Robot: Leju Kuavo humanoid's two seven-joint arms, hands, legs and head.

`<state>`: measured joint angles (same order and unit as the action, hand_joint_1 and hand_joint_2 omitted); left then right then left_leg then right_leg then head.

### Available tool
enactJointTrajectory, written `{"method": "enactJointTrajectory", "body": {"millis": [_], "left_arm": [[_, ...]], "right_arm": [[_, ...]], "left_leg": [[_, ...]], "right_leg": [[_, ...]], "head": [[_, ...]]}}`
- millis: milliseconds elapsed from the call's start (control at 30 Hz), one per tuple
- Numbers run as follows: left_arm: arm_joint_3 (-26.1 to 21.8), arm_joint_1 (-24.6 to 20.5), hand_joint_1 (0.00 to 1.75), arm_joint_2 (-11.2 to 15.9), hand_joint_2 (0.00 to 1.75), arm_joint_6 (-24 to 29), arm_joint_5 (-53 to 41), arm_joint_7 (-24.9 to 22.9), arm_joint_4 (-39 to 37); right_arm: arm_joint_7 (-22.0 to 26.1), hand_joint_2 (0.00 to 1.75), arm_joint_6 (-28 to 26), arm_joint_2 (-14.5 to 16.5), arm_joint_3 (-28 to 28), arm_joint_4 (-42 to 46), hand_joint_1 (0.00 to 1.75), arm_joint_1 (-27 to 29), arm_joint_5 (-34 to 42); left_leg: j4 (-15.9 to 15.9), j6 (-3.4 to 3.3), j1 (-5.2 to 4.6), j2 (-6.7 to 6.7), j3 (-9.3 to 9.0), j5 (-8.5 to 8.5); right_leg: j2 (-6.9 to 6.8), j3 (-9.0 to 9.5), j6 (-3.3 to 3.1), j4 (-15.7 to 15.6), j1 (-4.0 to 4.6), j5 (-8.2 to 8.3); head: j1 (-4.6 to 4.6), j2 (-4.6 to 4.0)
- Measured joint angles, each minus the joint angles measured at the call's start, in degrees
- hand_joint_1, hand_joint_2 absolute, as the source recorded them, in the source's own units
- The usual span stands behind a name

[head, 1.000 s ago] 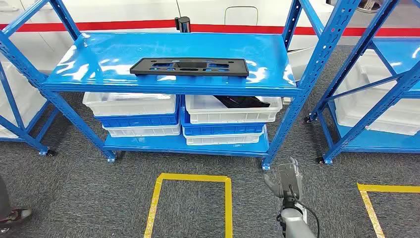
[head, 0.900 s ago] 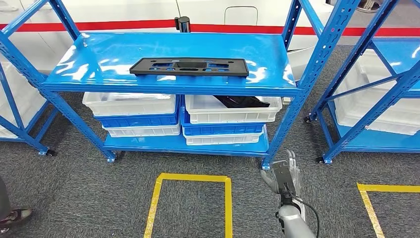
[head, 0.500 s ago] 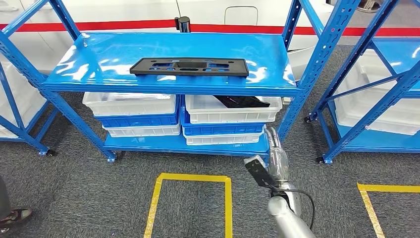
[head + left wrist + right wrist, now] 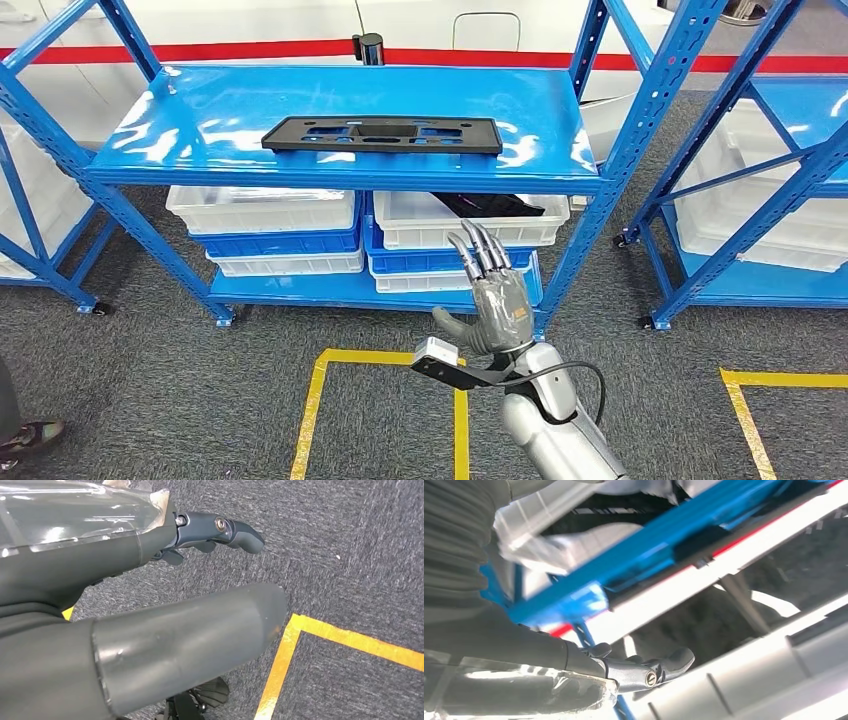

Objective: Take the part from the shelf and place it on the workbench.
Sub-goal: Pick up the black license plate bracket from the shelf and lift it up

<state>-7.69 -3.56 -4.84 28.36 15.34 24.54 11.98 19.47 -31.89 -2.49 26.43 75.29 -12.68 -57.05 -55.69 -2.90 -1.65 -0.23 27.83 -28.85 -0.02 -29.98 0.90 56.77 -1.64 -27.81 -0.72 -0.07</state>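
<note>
Fingers spread and empty, right hand (image 4: pixel 492 300) is raised below the shelf (image 4: pixel 200 172); I want it reaching the black part (image 4: pixel 381 134) lying flat near the front edge. Left hand is open and empty.

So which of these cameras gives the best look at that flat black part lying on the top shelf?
The head view. It shows the whole black part lying flat on the blue shelf, cut-outs and all. The right wrist view catches blurred blue shelf framing, and I cannot make out the part there. The left wrist view looks at carpet.

Warehouse: blue racking (image 4: pixel 640 130), stacked bins (image 4: pixel 265 212), floor tape (image 4: pixel 385 358).
</note>
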Motion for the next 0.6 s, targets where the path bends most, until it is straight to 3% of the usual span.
{"method": "enactJointTrajectory", "body": {"millis": [267, 600], "left_arm": [[0.7, -0.3, 0.00, 0.2, 0.00, -1.3, -2.7, -2.5, 0.0], [2.2, -0.5, 0.00, 0.2, 0.00, -2.7, -5.3, -4.7, 0.0]], "right_arm": [[-6.4, 1.75, 0.4, -1.5, 7.5, 6.2, 0.00, -1.1, -10.4], [-8.7, 1.75, 1.8, -4.0, 9.5, 6.7, 0.00, -1.3, -10.2]], "left_leg": [[0.0, 0.00, 0.00, -0.01, -0.01, 0.00], [0.0, 0.00, -0.01, 0.00, 0.00, 0.00]], "right_leg": [[0.00, -0.01, 0.00, 0.0, 0.00, 0.00], [0.00, -0.01, 0.00, 0.0, -0.01, 0.00]], "head": [[0.00, 0.00], [0.00, 0.00]]}}
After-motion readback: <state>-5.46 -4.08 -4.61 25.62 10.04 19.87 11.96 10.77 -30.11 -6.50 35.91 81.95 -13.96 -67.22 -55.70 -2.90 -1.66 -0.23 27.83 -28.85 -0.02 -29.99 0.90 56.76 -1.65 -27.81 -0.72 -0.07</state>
